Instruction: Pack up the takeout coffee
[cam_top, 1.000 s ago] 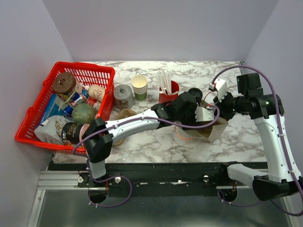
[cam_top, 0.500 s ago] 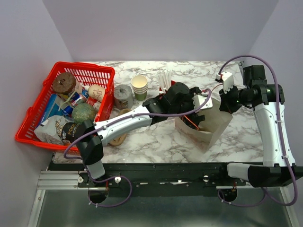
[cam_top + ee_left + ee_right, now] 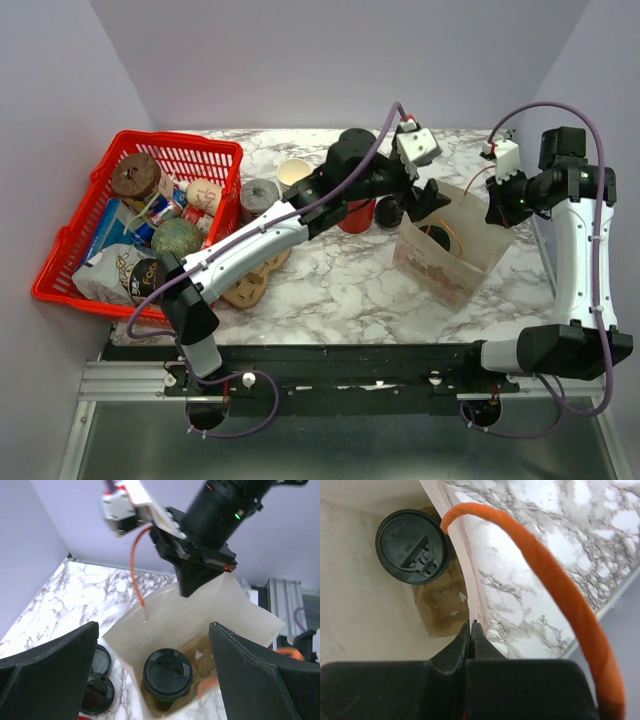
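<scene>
- A takeout coffee cup with a round black plastic lid [image 3: 167,672] is pictured standing upright inside a pale paper bag with orange cord handles [image 3: 440,265]. It sits on a brown cardboard cup tray [image 3: 442,612] at the bag's bottom.
- The bag is set open-mouthed on the right half of the white marble-patterned tabletop [image 3: 340,295], near the right edge.
- The bag's top rim is pinched between the pressed-together fingers of the right hand [image 3: 471,627], and one orange handle is seen arching just beside that grip.
- The left hand [image 3: 152,630] is held above the bag's mouth, directly over the lidded cup, with its fingers spread wide and nothing gripped.
- Two loose round black plastic lids [image 3: 96,696] are seen lying flat on the tabletop just beside the bag.
- A red plastic basket [image 3: 185,140] filled with groceries is placed at the left edge of the tabletop, and a stack of lidless paper cups [image 3: 293,172] is seen near the far edge.
</scene>
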Tool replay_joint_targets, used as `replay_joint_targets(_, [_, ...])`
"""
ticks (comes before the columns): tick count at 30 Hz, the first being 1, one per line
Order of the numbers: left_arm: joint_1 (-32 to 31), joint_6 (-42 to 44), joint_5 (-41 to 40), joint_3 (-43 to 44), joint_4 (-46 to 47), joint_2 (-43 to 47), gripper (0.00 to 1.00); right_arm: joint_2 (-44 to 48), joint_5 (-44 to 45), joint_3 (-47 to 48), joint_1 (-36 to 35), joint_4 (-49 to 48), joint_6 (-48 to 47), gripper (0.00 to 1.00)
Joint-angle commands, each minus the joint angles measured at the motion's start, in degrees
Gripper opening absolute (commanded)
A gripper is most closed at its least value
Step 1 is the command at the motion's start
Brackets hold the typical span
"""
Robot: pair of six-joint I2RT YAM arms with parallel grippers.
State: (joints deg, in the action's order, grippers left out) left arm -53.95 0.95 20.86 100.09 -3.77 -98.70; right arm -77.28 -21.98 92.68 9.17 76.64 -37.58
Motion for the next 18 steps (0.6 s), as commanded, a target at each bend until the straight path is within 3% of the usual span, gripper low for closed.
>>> replay_joint_targets(1, [3.23, -2.54, 1.38, 5.37, -2.64, 0.52, 0.98, -1.30, -0.79, 2.24, 3.66, 3.87, -3.19, 0.01])
replay_joint_targets(5, [6.14, 0.26, 0.24, 4.33, -6.59, 2.36, 0.98, -2.61, -1.49, 1.62, 7.52, 3.60, -4.16, 0.01])
replay_joint_targets(11, [11.66, 8.33, 3.12, -5.78, -10.55, 6.84, 0.97, -4.37, -3.41, 2.15, 10.08, 3.07, -5.22, 0.03])
replay_joint_targets(12, [12.20, 10.45, 5.92, -7.53, -12.82, 7.02, 0.96, -4.90, -4.12, 3.28, 10.08, 3.42, -5.22, 0.11])
replay_joint_targets(13, [12.64, 12.13, 6.20, -8.33, -13.97, 7.37, 0.96, -5.16, -4.74, 4.08, 10.08, 4.12, -4.78, 0.26])
replay_joint_targets(18, [13.96, 19.51, 5.95, -11.67, -17.67, 7.73, 0.96, -4.99, -8.60, 7.94, 10.08, 5.01, -1.80, 0.62])
